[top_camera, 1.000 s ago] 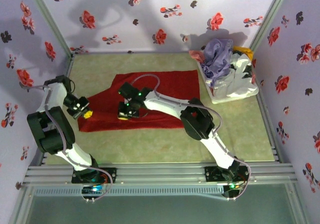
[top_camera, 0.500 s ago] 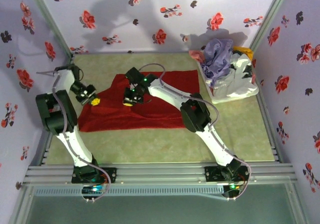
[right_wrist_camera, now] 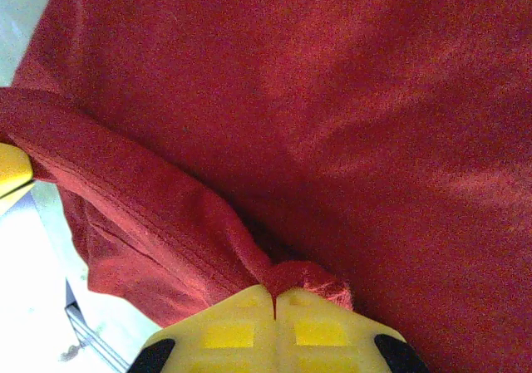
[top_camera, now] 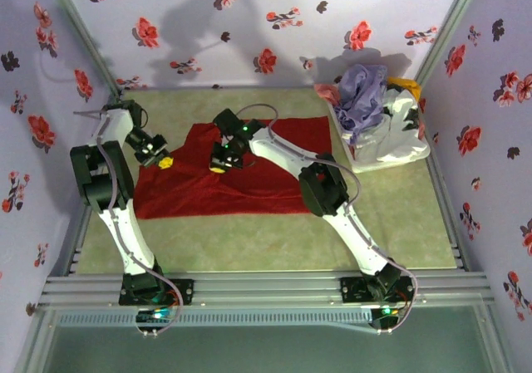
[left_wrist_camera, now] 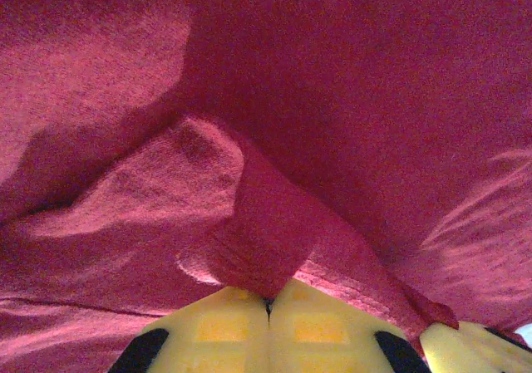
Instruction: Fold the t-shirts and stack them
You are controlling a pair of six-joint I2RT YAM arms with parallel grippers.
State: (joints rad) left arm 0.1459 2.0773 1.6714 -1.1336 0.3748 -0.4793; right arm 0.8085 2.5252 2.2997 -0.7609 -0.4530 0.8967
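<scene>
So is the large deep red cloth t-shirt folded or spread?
Mostly spread: the red t-shirt lies flat, left part pinched up by left gripper and right gripper.

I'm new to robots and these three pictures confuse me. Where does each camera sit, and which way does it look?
Top external: fixed above and behind the robot, looking down at the table; left arm and right arm reach onto the red t-shirt.
Left wrist: on the left arm, facing along its yellow fingers; left gripper pinches a fold.
Right wrist: the same on the right arm; right gripper pinches cloth too.
Shared: the red t-shirt.
</scene>
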